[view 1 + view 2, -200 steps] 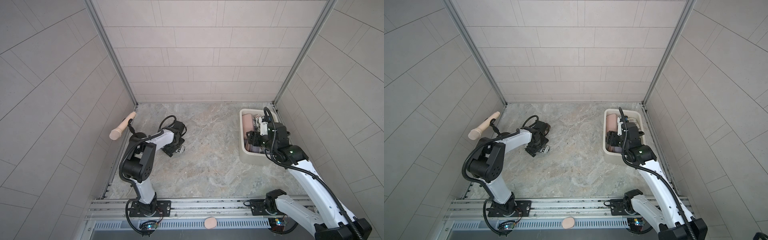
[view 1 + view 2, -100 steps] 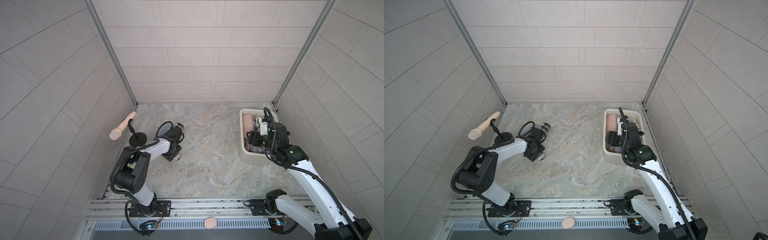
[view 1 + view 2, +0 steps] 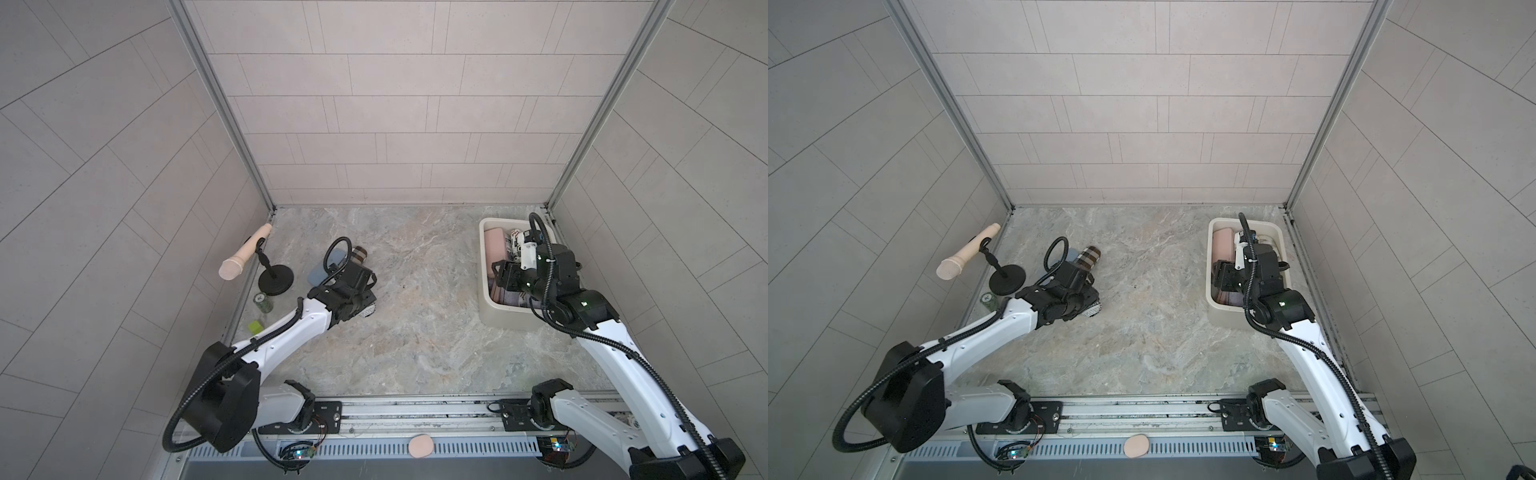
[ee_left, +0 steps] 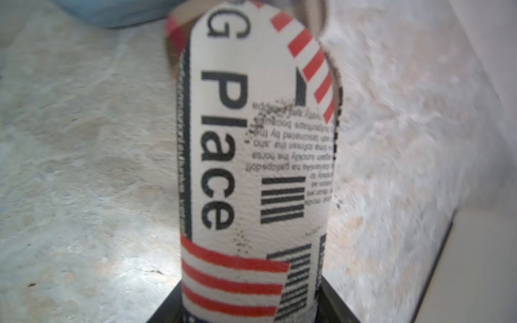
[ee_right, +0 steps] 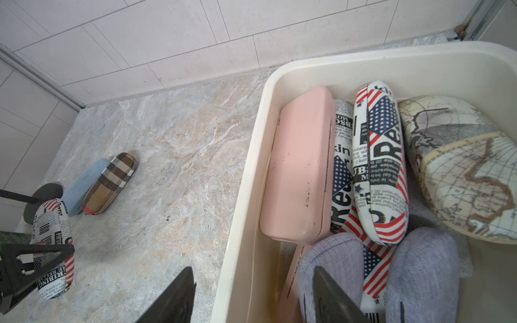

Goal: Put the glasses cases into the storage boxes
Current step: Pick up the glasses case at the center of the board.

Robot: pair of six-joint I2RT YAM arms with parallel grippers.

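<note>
Now we're pinching the newsprint case [image 4: 251, 167] in the left gripper [image 3: 360, 305] for the carry, right gripper [image 5: 253, 270] hanging open astride the storage box [image 5: 391, 53] wall, maybe steadying it.

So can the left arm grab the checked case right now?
Probably not yet. Its hand is full, shut on the newspaper-print case. The checked case lies close by on the table, uncovered, beside the blue case, so it looks reachable once that hand is empty.

Two arms, left arm [image 3: 286, 338] and right arm [image 3: 615, 357], white moulded link shells, black joint housings [image 3: 224, 399], black corrugated cable conduits [image 3: 857, 404], green indicator light [image 3: 585, 303], black bolted base plates [image 3: 328, 413], slotted aluminium rail [image 3: 415, 409].
</note>
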